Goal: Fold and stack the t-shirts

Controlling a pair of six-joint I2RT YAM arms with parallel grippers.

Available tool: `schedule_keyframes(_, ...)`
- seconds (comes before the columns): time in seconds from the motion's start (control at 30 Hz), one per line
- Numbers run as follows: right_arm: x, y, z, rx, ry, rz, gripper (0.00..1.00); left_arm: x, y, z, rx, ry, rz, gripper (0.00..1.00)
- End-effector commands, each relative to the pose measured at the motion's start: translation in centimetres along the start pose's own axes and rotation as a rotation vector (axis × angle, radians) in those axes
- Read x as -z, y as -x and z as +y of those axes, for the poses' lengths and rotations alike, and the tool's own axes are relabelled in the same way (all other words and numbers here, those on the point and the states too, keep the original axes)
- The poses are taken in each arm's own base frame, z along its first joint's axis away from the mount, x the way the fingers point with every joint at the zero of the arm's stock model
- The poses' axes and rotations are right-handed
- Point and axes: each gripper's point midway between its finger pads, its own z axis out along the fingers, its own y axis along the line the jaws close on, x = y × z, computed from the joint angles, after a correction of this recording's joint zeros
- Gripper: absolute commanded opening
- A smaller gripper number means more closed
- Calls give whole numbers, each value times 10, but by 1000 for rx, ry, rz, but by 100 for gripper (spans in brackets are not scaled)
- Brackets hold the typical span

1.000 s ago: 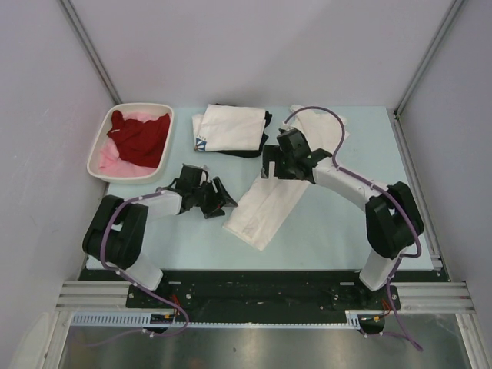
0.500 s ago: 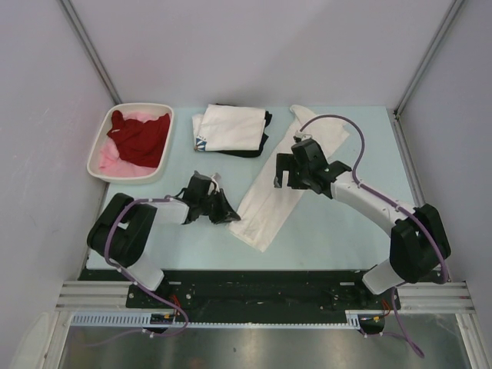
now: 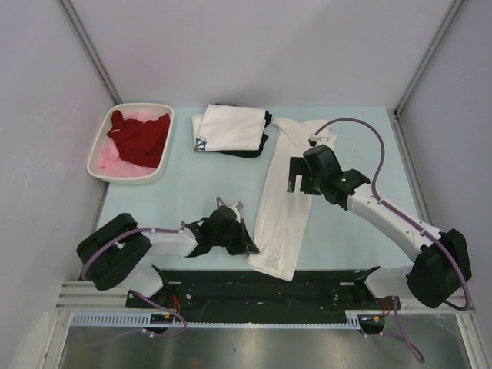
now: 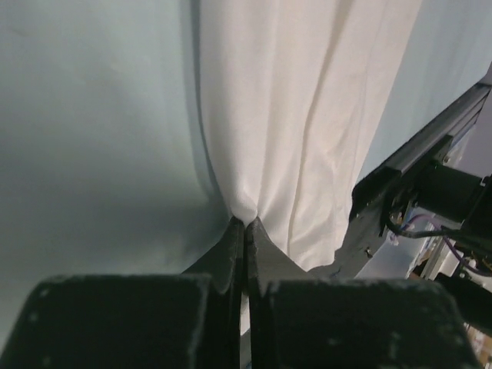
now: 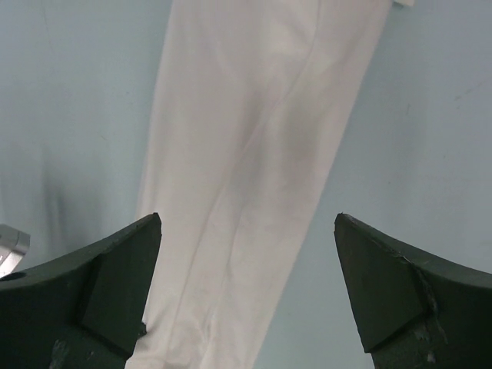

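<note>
The long cream t-shirt [image 3: 282, 201] loses its middle under the right gripper [image 3: 298, 175] in the overhead view, and its near hem spills past the tabletop [image 3: 192, 192] edge onto the black rail. In the left wrist view the shirt [image 4: 300, 115] runs off the top edge, and its pinched corner vanishes between the left gripper's [image 4: 246, 231] closed jaws. The right wrist view cuts the cloth [image 5: 254, 154] at top and bottom. Over at the folded stack [image 3: 231, 128], a black t-shirt [image 3: 265, 127] shows only as a sliver beneath the white one. In the basin [image 3: 98, 157], the pink t-shirt [image 3: 111, 160] sits mostly buried under the dark red t-shirt [image 3: 141, 137].
</note>
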Motion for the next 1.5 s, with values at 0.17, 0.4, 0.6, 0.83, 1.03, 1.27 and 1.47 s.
schedule_keyframes(0.17,18,-26,-41,116,-250,42,100,-29,-24,-73,14,-73,0,5)
schedule_keyframes(0.4,8,-42,-31,207,-331,28,100,-32,-23,-82,-53,-41,0,54)
schedule_keyframes(0.6,-26,-71,-14,228,-335,86,100,13,-6,-59,-102,92,-91,84)
schedule_keyframes(0.83,-54,-87,0,224,-318,105,100,78,22,-31,-113,173,-260,100)
schedule_keyframes(1.03,-66,-96,0,239,-336,124,100,106,33,-19,-107,173,-330,100)
schedule_keyframes(1.27,-59,-101,-21,282,-437,141,100,98,31,-14,-97,169,-305,100)
schedule_keyframes(1.47,-32,-96,-36,319,-534,107,100,88,26,-15,-91,148,-275,100)
